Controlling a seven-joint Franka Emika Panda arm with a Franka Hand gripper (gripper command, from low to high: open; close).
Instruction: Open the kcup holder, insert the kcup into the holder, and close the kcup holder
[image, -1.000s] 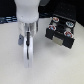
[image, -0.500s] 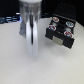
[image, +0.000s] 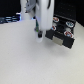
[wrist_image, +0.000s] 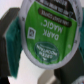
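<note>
Clamped in the gripper (image: 38, 33) over the white table (image: 25, 62) – the kcup (wrist_image: 48, 35), green foil lid facing the wrist camera, a finger (wrist_image: 13, 42) tight against its rim. Just toward the exterior view's right – the kcup holder (image: 61, 34), drawer open, round slots showing

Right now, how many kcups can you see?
About 5: the kcup with the green foil top, between the gripper's fingers. The kcup holder's open drawer shows about four more in its round slots.
</note>
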